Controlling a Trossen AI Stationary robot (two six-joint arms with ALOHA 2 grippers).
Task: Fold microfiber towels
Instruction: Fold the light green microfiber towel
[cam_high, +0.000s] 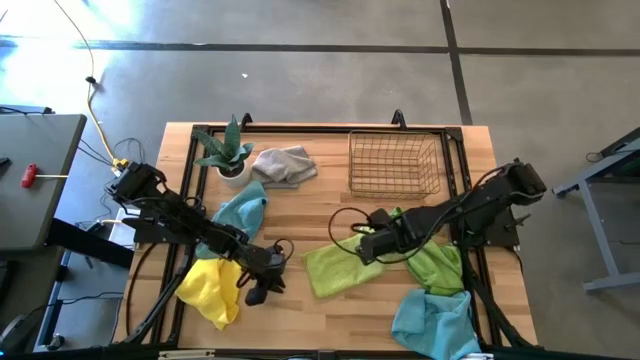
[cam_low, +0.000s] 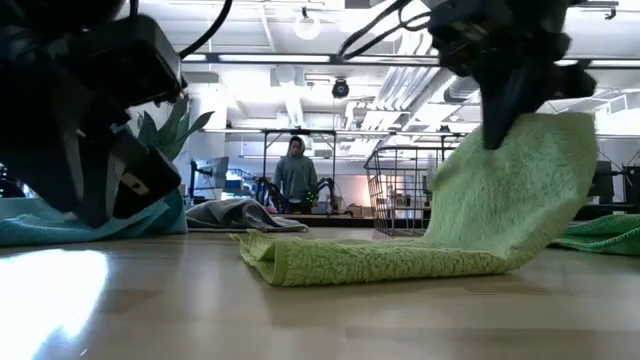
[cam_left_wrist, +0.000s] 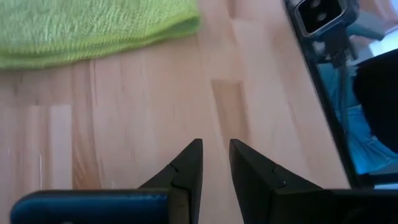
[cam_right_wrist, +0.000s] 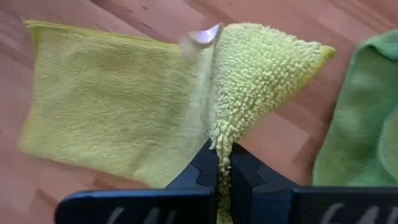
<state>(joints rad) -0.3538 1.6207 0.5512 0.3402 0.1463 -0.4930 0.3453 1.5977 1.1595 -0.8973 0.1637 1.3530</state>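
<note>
My right gripper (cam_high: 368, 243) is clamped shut on one corner of the lime green towel (cam_high: 335, 268), lifted off the table (cam_high: 300, 215). The rest of the towel lies flat at about 8 o'clock from the jaws, long axis running 8 to 2, near table centre. In my judgement the fold means carrying the corner toward 8 o'clock over the far edge. The cloth looks fluffy and limp, with a stitched hem. My left gripper (cam_high: 262, 287) hangs at 9 o'clock of the towel, fingers slightly apart, empty, and it is the farther arm.
</note>
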